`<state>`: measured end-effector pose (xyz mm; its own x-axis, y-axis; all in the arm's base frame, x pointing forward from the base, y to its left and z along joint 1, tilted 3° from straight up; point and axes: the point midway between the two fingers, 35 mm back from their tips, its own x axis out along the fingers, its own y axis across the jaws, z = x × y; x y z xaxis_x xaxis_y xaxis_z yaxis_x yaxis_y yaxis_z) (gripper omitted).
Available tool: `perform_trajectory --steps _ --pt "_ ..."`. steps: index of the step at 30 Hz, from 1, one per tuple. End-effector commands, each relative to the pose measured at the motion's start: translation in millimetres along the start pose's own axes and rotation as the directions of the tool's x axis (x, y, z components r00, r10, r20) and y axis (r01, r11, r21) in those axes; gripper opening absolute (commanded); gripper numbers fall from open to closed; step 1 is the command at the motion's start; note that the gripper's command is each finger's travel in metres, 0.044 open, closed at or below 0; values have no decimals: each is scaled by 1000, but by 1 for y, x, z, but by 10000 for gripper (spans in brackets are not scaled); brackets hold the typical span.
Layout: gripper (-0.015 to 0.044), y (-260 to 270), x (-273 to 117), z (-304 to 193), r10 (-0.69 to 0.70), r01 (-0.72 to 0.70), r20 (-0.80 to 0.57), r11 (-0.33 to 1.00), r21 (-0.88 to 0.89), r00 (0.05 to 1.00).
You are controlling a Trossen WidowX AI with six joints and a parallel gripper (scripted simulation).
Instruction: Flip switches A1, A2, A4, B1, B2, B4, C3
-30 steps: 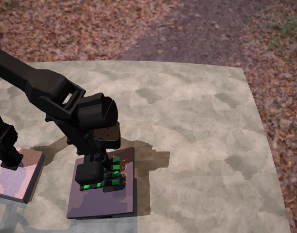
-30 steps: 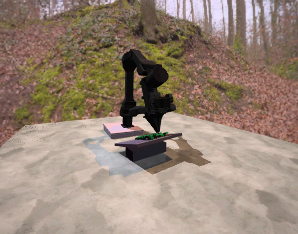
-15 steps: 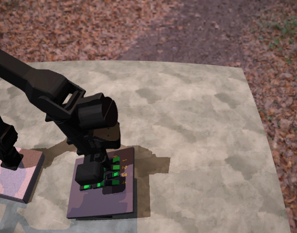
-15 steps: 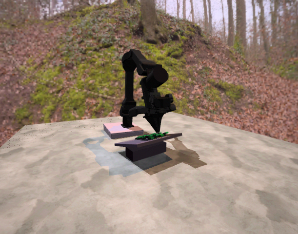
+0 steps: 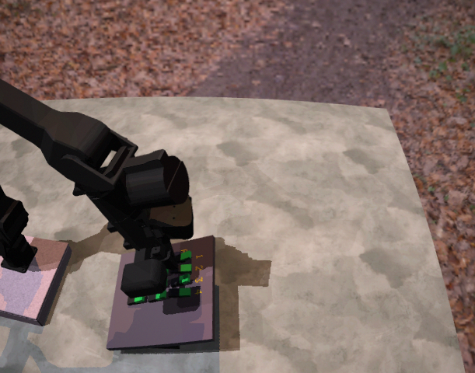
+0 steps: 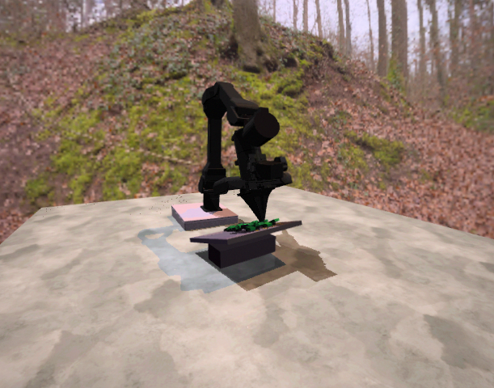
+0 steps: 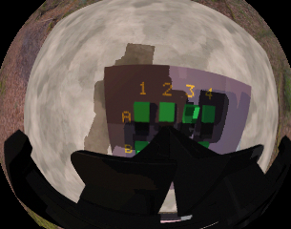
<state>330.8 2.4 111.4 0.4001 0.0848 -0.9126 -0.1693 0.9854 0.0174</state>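
Note:
The tilted panel (image 5: 161,327) (image 6: 292,224) (image 7: 236,95) carries rows of green and black rocker switches. My gripper (image 5: 176,267) (image 6: 261,220) (image 7: 166,131) is shut and empty, pointing down with its tips low at the near end of A2 (image 5: 185,267) (image 7: 167,112); contact is unclear. A1 (image 5: 185,255) (image 7: 141,112), A2 and A4 (image 5: 184,292) (image 7: 208,114) show flat green far halves. A3 (image 5: 184,279) (image 7: 192,114) looks different, with bright, angled green faces. B1 (image 7: 142,146) and B4 (image 5: 158,296) (image 7: 203,144) show partly. The gripper hides B2, B3 and most of row C; C4 (image 5: 137,298) shows.
The panel rests on a dark block (image 6: 242,251) on the stone-patterned table (image 5: 330,241) (image 6: 364,317). The arm's pinkish base slab (image 5: 16,289) (image 6: 188,212) stands beside it. Arm shadows fall across the panel's A-row side and the table beyond.

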Motion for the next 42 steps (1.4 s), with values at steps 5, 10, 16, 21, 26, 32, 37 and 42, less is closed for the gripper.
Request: perform_trajectory --steps 5,10,16,21,26,32,37,42 --pt "0 0 3 -2 1 -1 -5 1000 6 1000" --pt "0 0 3 -2 1 -1 -5 1000 6 1000" --pt "0 0 4 -2 1 -1 -5 1000 6 1000" --pt "0 0 5 -2 1 -1 -5 1000 6 1000" --pt "0 0 5 -2 1 -1 -5 1000 6 1000" --pt "0 0 6 -2 1 -1 -5 1000 6 1000" --pt "0 0 -5 1 1 -1 -5 1000 1 1000" --pt "0 0 -59 1 1 -1 -33 1000 6 999"
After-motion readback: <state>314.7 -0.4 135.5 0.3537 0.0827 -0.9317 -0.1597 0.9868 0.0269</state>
